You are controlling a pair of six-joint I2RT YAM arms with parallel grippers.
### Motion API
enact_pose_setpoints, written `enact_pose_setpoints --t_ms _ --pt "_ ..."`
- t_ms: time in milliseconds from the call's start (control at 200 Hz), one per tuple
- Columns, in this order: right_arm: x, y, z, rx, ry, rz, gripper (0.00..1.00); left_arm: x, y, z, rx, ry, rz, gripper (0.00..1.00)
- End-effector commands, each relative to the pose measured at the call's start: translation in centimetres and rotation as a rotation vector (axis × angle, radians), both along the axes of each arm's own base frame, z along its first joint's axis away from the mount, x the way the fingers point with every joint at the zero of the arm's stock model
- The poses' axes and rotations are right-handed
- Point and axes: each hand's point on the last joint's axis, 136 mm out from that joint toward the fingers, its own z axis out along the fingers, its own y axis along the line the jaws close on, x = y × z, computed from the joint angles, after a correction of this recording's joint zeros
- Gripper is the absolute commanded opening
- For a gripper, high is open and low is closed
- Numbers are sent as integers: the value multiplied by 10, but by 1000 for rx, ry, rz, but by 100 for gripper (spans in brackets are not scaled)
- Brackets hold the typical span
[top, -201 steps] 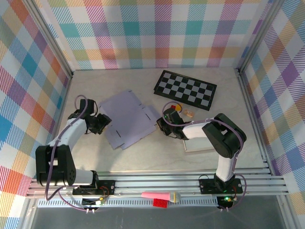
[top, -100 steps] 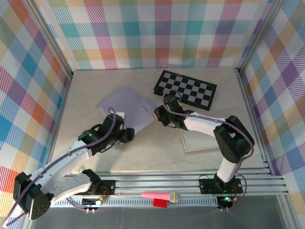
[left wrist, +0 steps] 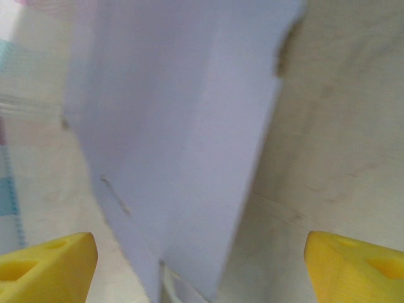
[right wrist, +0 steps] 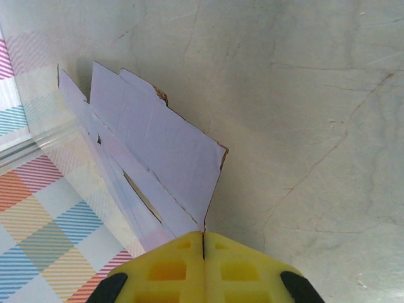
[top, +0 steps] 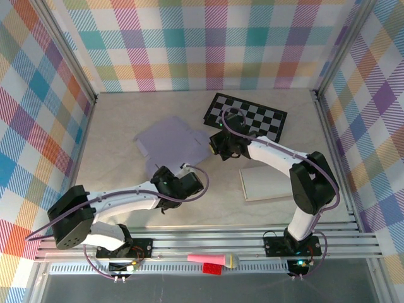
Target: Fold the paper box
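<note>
The half-folded paper box (top: 172,140) lies at ten o'clock on the surface (top: 113,158). The right claw (right wrist: 203,238) pinches its three o'clock edge, probably to steady it. The left claw (left wrist: 202,259) gapes wide at its five o'clock, holding nothing.

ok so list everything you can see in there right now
paper box: one, pale purple, left of centre on the table
checkerboard: one, black and white, back right of the table
flat board: one, off-white, near right of the table
pink object: one, pink, on the front rail
red block: one, red, just below the pink object
table: one, beige, marbled
walls: three, pastel plaid, around the table
left hand: one, yellow fingers, open, facing the paper box from its near side
right hand: one, yellow fingers, shut on the paper box's right edge
</note>
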Motion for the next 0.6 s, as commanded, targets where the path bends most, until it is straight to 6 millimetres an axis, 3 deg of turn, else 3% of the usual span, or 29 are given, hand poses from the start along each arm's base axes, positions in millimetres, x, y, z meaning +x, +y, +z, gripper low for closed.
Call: enact_pose_setpoints --t_ms 0,155,275,355,415,565,595 --pt "-10 -8 -4 -22 83 4 0 17 7 29 83 -146 38 83" --pt "-12 -10 -2 -18 109 3 0 18 3 18 83 -125 22 79" --pt "-13 -12 0 -19 121 1 0 22 -5 10 84 -92 -7 70" --pt "-13 -13 3 -20 124 1 0 24 -11 6 76 -72 -30 40" --pt "-13 -14 4 -25 129 1 0 26 -13 7 76 -73 -30 25" --pt "-12 -16 6 -20 128 3 0 29 -17 19 60 -84 -37 0" --pt "-11 -16 8 -16 121 6 0 29 -17 22 53 -89 -38 0"
